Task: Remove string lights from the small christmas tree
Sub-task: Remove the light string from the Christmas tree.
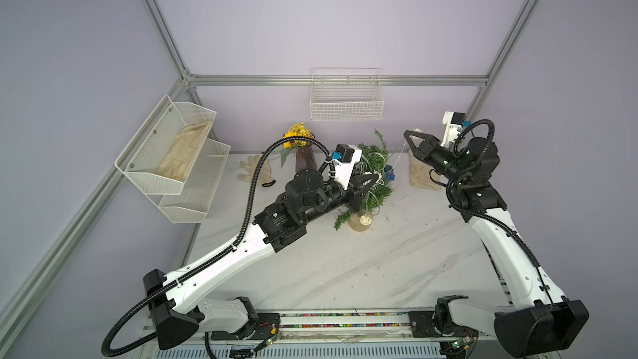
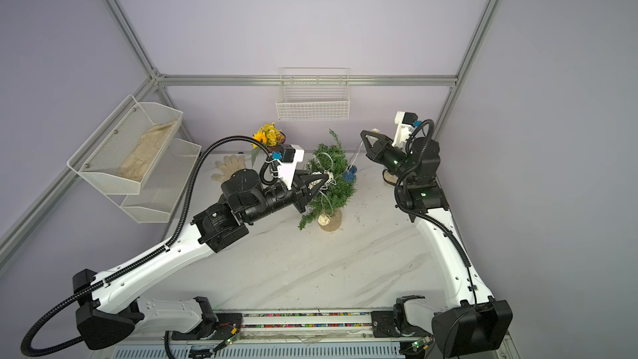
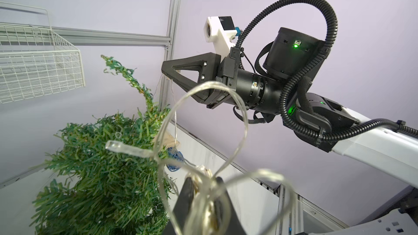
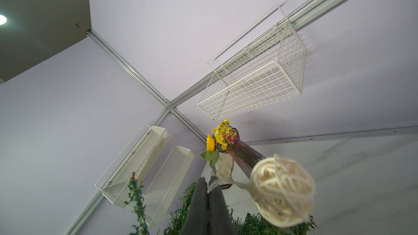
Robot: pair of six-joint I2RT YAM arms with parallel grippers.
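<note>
The small christmas tree (image 1: 378,189) (image 2: 333,184) (image 3: 101,177) stands on its round tan base at the back middle of the marble table. The string lights (image 1: 390,174) (image 2: 349,175) (image 3: 210,84) still loop through its branches, with a blue ball on its right side and a cream ball (image 1: 365,219) by the base. My left gripper (image 1: 376,177) (image 2: 326,178) (image 3: 202,180) is at the tree's left side, shut on a bunch of wire loops. My right gripper (image 1: 406,133) (image 2: 362,132) (image 4: 208,180) is raised right of the treetop, shut on the wire beside a cream ball (image 4: 282,191).
A dark vase of yellow flowers (image 1: 303,157) stands just behind the left arm. A white wire basket (image 1: 347,98) hangs on the back wall, and mesh shelves (image 1: 179,153) are on the left wall. Gloves (image 1: 253,169) lie at the back left, cream cloth (image 1: 423,176) under the right arm.
</note>
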